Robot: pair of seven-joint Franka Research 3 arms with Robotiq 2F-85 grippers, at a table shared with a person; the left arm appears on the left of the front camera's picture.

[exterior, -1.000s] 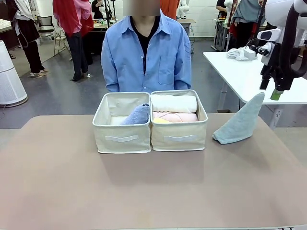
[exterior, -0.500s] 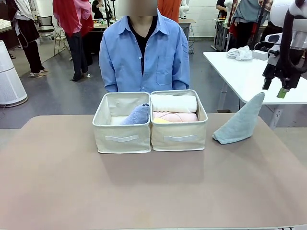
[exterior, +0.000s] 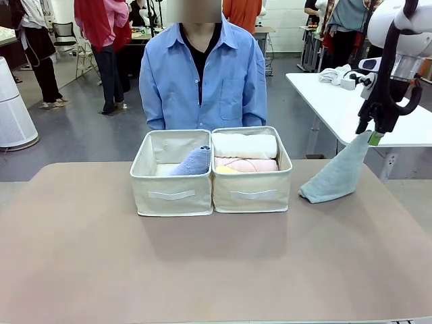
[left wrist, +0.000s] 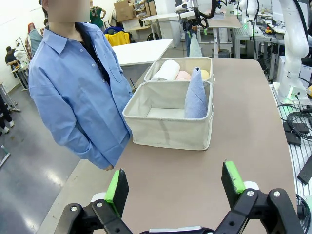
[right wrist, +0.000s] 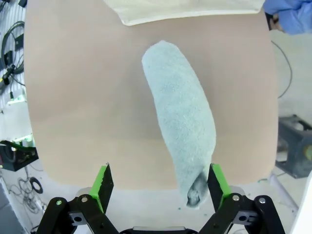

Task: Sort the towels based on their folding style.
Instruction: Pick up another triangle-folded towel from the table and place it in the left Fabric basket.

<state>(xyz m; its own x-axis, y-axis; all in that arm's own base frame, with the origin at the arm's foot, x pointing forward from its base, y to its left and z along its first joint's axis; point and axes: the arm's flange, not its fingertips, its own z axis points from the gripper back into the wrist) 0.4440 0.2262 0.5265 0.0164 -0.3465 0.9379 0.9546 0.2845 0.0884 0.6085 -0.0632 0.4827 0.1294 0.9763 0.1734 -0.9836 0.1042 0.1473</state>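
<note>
Right end effector (right wrist: 161, 187), jaws spread, hangs over the fuzzy grey-green terry cone's (right wrist: 183, 117) pointed tip.

Right gripper (exterior: 370, 133) has swung in from the right and come down over the last second; its open jaws now sit right at the tip of the grey-green cone towel (exterior: 335, 177), one green pad (right wrist: 218, 185) beside it.

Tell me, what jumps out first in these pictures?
The grey-green cone towel stands out, leaning alone on the table right of two bins, with the open right gripper at its tip. Next, the blue cone in the left bin and the white roll in the right one.
</note>
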